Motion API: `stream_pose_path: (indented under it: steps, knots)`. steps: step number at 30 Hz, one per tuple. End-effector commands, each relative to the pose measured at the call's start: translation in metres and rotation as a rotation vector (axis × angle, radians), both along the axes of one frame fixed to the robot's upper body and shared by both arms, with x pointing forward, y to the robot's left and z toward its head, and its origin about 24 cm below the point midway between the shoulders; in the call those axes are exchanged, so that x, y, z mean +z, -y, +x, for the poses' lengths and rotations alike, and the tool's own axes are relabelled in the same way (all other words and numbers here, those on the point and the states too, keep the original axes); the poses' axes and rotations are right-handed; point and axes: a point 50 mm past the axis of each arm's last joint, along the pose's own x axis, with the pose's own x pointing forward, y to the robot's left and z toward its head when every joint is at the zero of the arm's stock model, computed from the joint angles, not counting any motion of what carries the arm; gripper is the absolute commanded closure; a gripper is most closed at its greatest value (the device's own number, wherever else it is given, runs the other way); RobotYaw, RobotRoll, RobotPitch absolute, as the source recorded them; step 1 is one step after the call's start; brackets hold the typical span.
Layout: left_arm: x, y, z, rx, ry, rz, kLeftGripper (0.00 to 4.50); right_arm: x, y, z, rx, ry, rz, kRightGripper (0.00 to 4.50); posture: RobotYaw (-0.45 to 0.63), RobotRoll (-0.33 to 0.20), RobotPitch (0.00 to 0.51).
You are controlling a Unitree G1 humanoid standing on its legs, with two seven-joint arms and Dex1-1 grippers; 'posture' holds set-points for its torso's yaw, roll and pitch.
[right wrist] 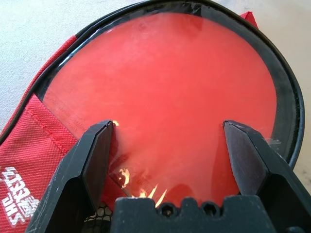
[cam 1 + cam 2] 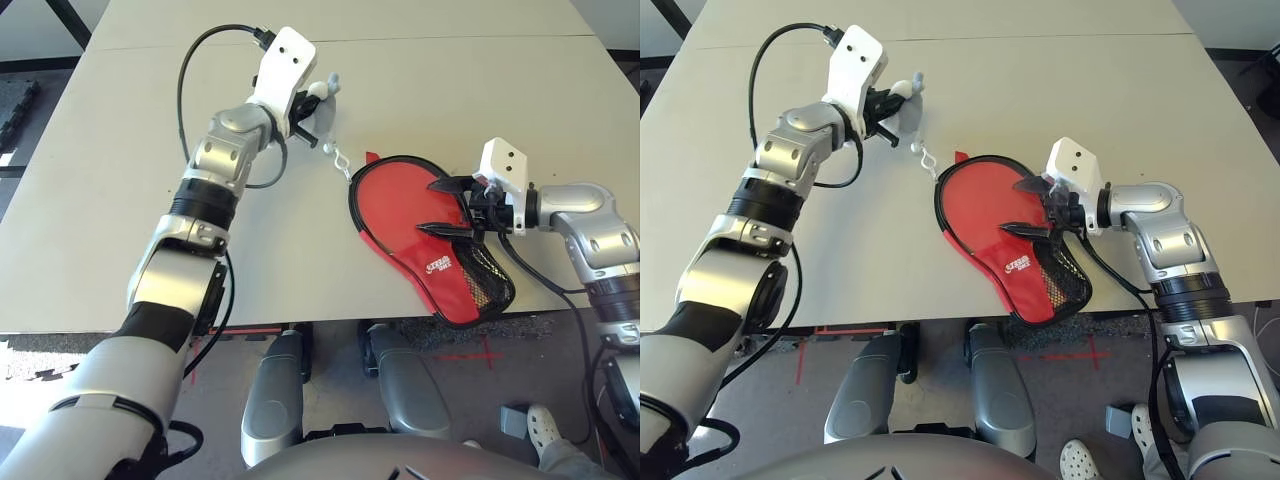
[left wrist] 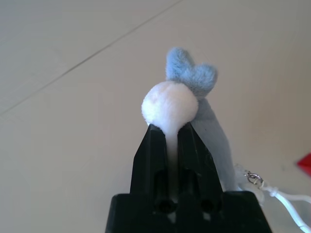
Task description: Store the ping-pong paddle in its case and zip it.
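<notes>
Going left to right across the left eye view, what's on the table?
Left hand shut on the plush keychain toy → its white cord and clasp → red case holding the paddle → open right hand.

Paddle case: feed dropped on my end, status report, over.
Left pincer shut on plush keychain. Right pincer open over ping-pong paddle, blade inside case, unzipped. Nothing in the way.

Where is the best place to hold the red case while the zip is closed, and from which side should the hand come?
Probably the narrow handle end of the case, near the black mesh pocket, coming from the robot's right. That end overhangs the table edge, so fingers could close around it, and the right hand hovers open over the wide, round part. The left hand pinches the plush zip charm.
</notes>
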Motion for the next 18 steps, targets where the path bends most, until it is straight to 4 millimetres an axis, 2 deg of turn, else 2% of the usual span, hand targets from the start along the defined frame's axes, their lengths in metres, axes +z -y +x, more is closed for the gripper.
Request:
stream_pose_path:
  steps: [1, 5, 8, 14, 18]
  knots:
    - [0.025, 0.012, 0.006, 0.099, 0.173, -0.104, 4.50, -0.041, 0.003, -0.015, -0.027, -0.184, -0.066, 0.00, 0.02, 0.000, 0.274]
    - [0.035, 0.033, 0.004, 0.089, 0.242, -0.202, 4.50, -0.042, 0.002, -0.018, -0.039, -0.186, -0.061, 0.00, 0.01, 0.000, 0.274]
    - [0.035, 0.058, -0.001, 0.023, 0.244, -0.240, 4.50, -0.043, 0.003, -0.021, -0.048, -0.188, -0.060, 0.00, -0.01, 0.000, 0.275]
    - [0.012, 0.116, -0.021, -0.192, 0.147, -0.212, 4.50, -0.045, 0.002, -0.025, -0.063, -0.189, -0.055, 0.00, -0.02, 0.000, 0.277]
    - [0.000, 0.137, -0.032, -0.307, 0.077, -0.203, 4.50, -0.046, 0.002, -0.025, -0.070, -0.186, -0.052, 0.00, -0.02, 0.000, 0.277]
